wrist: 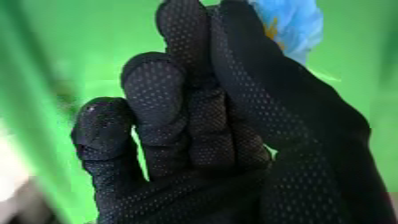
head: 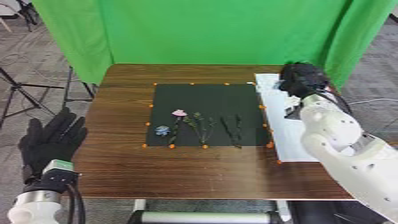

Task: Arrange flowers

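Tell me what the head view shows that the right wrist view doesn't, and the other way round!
The head view shows the brown wooden table, flat black mat, small pink flower, small round grey-blue flower, long white board and black-gloved left robot hand, fingers spread.

The right wrist view adds bright blue ruffled petals with a bit of yellow-orange, pinched at the fingertips.

Both show the black-gloved right robot hand and the bright green cloth curtain.

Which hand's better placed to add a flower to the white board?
Right, likely: the right hand is at the far end of the white board, a blue flower at its fingers. The left hand is left of the table.
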`<state>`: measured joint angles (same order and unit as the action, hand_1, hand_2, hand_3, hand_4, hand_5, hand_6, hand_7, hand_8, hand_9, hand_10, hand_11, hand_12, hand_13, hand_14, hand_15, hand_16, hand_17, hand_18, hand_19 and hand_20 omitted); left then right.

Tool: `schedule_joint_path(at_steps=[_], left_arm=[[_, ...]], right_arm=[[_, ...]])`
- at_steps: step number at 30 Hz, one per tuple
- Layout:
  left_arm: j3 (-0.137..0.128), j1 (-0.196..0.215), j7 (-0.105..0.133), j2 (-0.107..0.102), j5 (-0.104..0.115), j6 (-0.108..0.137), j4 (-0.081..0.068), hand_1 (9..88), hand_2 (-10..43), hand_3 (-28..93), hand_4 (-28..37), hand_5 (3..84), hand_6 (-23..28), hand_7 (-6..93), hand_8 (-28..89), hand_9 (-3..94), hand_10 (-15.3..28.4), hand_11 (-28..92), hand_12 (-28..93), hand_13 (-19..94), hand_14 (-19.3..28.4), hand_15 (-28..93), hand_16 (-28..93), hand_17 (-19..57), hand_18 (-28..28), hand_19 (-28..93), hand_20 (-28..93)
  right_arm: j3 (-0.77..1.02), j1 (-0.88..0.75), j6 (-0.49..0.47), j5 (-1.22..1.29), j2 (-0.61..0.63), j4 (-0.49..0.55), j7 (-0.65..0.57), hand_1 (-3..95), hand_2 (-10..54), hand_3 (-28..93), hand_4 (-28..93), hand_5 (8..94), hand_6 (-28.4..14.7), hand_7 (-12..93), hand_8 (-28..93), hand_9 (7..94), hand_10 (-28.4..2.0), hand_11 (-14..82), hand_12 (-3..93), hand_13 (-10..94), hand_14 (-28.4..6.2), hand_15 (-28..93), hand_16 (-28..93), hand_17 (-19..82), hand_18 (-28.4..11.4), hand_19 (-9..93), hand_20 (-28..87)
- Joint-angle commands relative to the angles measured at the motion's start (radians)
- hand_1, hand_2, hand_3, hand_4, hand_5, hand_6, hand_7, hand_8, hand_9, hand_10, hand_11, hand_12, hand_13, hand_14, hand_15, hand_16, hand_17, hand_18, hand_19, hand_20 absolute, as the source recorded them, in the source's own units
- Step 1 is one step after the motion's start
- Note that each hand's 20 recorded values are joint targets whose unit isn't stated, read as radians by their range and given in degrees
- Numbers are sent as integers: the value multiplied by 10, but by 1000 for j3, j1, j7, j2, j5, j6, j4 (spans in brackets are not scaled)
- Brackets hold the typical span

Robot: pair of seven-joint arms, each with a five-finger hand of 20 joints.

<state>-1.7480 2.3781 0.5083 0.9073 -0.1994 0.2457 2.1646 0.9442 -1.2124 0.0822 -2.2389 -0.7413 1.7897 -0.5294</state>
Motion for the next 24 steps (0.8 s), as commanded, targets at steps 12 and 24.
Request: schedule_joint_path(at_steps=[12,24], left_arm=[[10,-33,-59,4,-38,-16,-10,270,121,687,-283,376,85,163,-102,301,139,213,90,193,139,336,-98,-64,121,293,69],[18,-53,-74,-1,-38,-17,-21,270,121,688,-283,375,85,163,-102,298,143,216,93,189,140,337,-93,-65,120,291,70]], right_arm=[[-249,196,-358,41,-304,-26,153,595,-95,709,-283,730,-3,381,15,859,-72,117,436,679,-78,586,447,391,-200,906,392],[-358,257,-394,6,-380,-130,103,591,-95,712,-283,725,-4,377,5,852,-74,117,431,676,-78,587,442,390,-202,901,393]])
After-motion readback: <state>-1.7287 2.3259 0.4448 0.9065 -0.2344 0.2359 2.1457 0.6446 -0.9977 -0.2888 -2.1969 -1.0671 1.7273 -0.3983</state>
